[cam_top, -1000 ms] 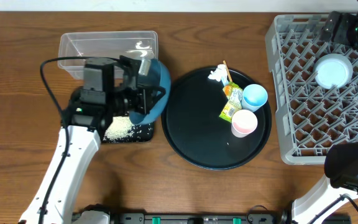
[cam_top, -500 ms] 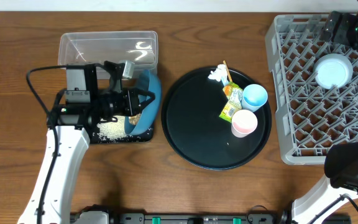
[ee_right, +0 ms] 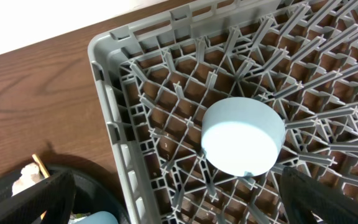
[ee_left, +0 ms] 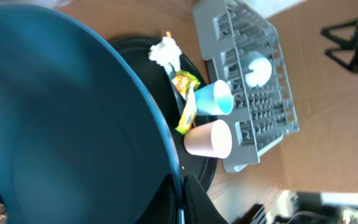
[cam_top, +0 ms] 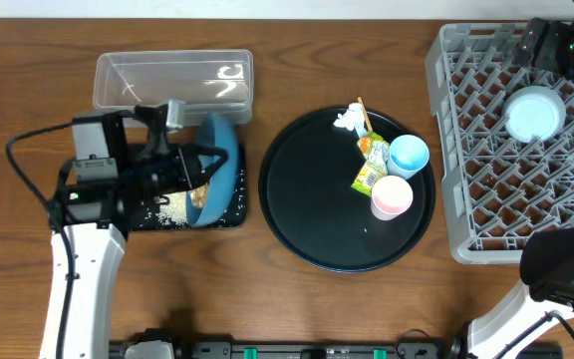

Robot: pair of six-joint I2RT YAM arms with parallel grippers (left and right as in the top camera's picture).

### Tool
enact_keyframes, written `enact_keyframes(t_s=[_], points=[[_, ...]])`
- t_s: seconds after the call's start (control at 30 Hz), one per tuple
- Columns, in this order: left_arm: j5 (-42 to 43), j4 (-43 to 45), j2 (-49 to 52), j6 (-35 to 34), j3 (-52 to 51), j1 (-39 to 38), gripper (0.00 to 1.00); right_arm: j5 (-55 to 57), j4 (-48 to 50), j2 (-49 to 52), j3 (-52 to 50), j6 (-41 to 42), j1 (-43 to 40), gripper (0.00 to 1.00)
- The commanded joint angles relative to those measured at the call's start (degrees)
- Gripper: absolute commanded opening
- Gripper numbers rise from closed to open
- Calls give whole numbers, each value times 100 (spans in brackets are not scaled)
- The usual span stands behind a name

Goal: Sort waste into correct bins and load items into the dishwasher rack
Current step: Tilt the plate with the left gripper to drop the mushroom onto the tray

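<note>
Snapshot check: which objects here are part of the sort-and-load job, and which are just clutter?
Job: blue plate, rice, black rectangular tray, clear tub, tissue, wrapper, chopstick, light blue cup, pink cup, white bowl, rack.
Not job: round black tray, table.

"Are you seeing any words or numbers that you can read?"

"No, I am not reading any. The wrapper [cam_top: 370,165] is showing green, yellow and orange print, but it is looking too small from above to tell any letters."

"Is the left wrist camera showing it better?"

"It is showing the wrapper [ee_left: 188,102] a bit bigger, but the print is coming out blurry. I am only seeing colours, not words."
</note>
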Motion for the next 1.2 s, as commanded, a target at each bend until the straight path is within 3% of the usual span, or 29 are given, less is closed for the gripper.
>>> enact_keyframes(t_s=[0.0, 0.53, 1.17], points=[[133, -70, -44, -313, 72, 245, 6, -22, -4, -57, 44, -74, -76, 99], [1915, -83, -44, -352, 9, 1121, 6, -22, -4, -59, 44, -74, -85, 99], [3060, -129, -26, -264, -476, 2116, 6, -22, -4, -59, 44, -74, -85, 99]])
